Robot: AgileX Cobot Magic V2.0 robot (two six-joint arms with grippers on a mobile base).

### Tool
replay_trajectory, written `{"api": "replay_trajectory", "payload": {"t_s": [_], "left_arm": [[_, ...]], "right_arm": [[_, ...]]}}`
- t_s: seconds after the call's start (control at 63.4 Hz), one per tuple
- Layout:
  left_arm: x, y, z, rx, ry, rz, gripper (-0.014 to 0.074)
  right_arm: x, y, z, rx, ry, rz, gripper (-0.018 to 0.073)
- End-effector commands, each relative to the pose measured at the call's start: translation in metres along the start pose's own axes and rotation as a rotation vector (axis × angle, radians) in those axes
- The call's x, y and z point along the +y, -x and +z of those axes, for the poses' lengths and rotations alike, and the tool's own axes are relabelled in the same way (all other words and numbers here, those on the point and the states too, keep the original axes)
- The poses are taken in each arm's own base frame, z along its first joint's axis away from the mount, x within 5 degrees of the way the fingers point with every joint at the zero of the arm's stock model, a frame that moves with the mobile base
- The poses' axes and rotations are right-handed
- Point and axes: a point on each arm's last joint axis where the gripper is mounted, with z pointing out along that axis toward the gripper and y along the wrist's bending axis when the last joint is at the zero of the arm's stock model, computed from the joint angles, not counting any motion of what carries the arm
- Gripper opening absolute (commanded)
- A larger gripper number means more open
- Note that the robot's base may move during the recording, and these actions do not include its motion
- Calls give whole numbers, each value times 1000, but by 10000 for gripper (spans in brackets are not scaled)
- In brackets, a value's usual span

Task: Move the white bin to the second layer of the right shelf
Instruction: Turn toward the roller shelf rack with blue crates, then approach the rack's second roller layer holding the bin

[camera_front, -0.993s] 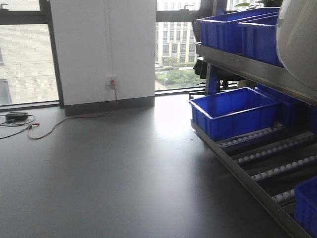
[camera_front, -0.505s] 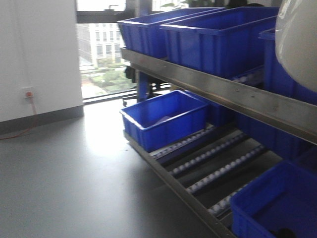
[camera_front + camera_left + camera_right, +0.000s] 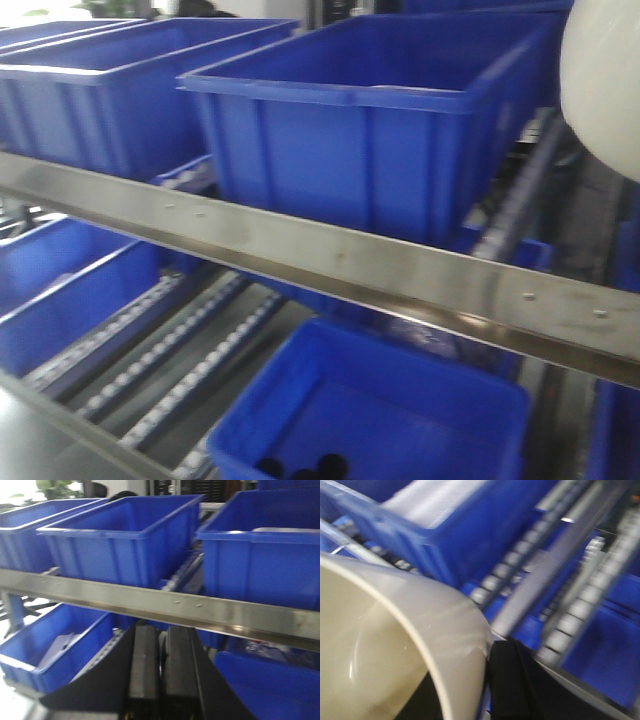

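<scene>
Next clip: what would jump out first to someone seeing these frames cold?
Blue crates crowd the rack above and below a riveted steel crossbar that cuts diagonally across the front view. The one odd colour is the white bin, which looms glossy and cream at the lower left of the right wrist view. It also pokes in at the front view's top right edge.

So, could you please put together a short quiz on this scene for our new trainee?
1. True or false: the white bin sits on the shelf's rollers.
2. The crates above the steel crossbar are: A red, B blue, C green.
3. Fill in: on the left gripper, the jaws are ___, holding nothing.
Key: 1 false, the bin is held up, off the rollers; 2 B; 3 shut.
</scene>
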Motion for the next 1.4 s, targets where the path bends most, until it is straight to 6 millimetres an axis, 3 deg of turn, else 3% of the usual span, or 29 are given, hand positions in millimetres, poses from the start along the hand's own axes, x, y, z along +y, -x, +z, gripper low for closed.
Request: {"api": "replay_trajectory", "payload": {"t_s": [0.0,1.388], "left_arm": [[0,-4,0,-63,2,-9,85],[0,-4,0,-63,2,-9,85]], "right_arm": [[2,19,-6,-130,11,4,57],[2,18,-6,-127,11,4,57]]}}
